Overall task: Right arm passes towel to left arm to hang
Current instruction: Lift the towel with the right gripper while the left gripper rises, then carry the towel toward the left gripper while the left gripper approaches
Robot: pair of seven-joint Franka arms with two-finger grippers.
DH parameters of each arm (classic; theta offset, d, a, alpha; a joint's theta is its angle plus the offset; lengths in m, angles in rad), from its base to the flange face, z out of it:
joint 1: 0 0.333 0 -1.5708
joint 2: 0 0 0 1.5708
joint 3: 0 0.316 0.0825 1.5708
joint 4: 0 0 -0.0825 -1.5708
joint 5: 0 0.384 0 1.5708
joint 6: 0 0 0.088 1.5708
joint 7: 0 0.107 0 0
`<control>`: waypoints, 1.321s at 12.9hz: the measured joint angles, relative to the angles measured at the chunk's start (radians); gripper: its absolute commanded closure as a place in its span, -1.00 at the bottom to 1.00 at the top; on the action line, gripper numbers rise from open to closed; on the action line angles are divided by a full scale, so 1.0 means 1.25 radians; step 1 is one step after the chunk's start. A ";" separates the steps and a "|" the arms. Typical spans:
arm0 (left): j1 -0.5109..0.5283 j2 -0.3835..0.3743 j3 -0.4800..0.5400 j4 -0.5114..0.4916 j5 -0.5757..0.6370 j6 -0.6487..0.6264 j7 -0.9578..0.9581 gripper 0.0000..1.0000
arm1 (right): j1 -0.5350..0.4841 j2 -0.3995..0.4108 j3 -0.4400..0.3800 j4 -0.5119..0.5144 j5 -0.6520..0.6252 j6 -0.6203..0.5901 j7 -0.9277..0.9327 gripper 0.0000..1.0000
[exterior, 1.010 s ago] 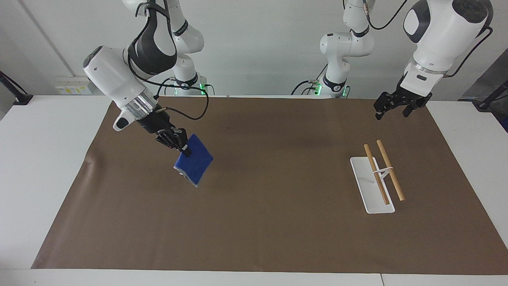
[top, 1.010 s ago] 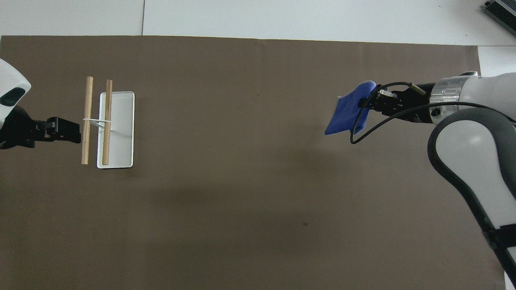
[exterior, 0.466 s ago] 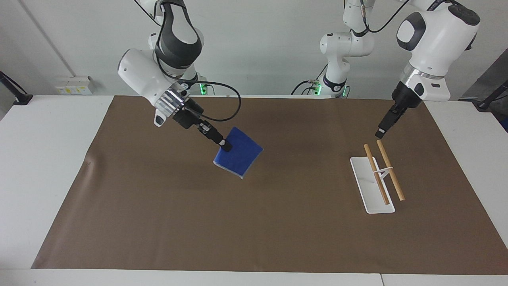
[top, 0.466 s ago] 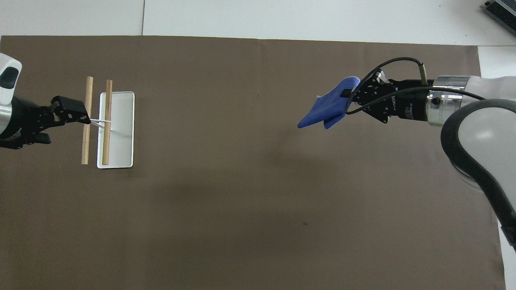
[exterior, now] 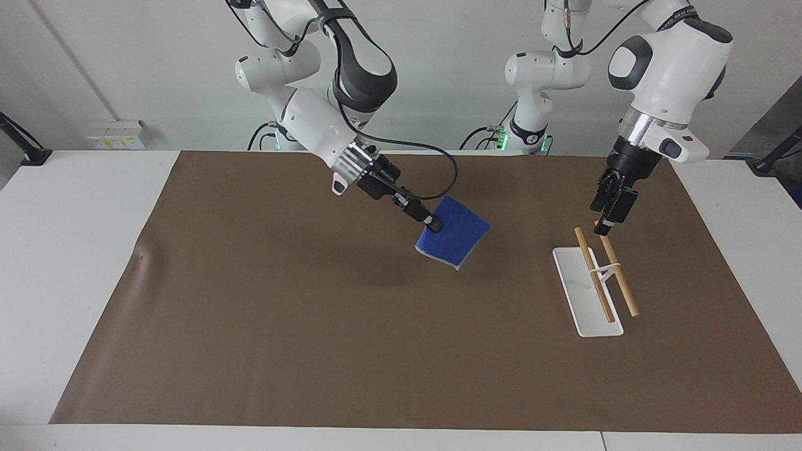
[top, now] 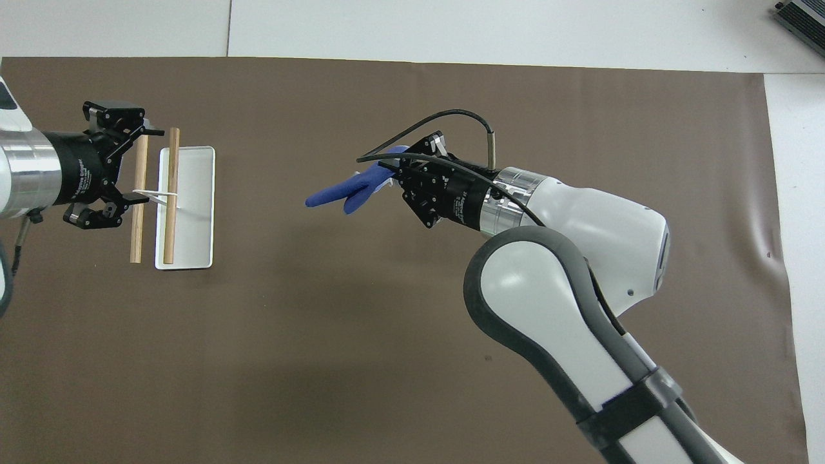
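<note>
My right gripper (exterior: 432, 223) is shut on one edge of the blue towel (exterior: 454, 242) and holds it in the air over the middle of the brown mat (exterior: 250, 326). The towel hangs folded from the fingers; in the overhead view it (top: 341, 193) sticks out from the right gripper (top: 394, 174) toward the left arm's end of the table. My left gripper (exterior: 605, 220) is open and empty, pointing down. It hovers over the ends of the rack's two wooden rods (exterior: 617, 269). In the overhead view the left gripper (top: 149, 166) straddles the outer rod (top: 137, 212).
The towel rack has a white base (exterior: 579, 300) and two wooden rods on a thin white stand. It stands on the mat toward the left arm's end, and also shows in the overhead view (top: 193, 219). A loose black cable (exterior: 432, 160) loops off the right wrist.
My right arm has carried the towel from its own end of the table to over the middle. My left gripper has turned at the wrist and moved sideways toward the rack's rods.
</note>
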 measured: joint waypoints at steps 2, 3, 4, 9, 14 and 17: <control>0.000 0.000 -0.021 -0.032 0.000 0.063 -0.087 -1.00 | 0.021 0.002 0.000 0.001 0.086 0.025 0.004 1.00; 0.000 0.000 -0.030 -0.044 0.000 0.083 -0.118 -1.00 | 0.026 0.003 0.000 0.004 0.121 0.029 0.006 1.00; -0.001 0.000 -0.035 -0.052 0.000 0.095 -0.141 -1.00 | 0.035 0.006 0.000 0.012 0.152 0.042 0.015 1.00; -0.002 0.036 -0.073 -0.073 -0.001 0.195 -0.254 -1.00 | 0.094 0.057 0.000 0.106 0.189 0.149 0.190 1.00; -0.006 0.049 -0.086 -0.071 -0.001 0.235 -0.279 -1.00 | 0.092 0.079 -0.002 0.141 0.237 0.181 0.218 1.00; -0.006 0.054 -0.087 -0.050 -0.001 0.240 -0.332 -1.00 | 0.093 0.081 -0.002 0.142 0.237 0.181 0.218 1.00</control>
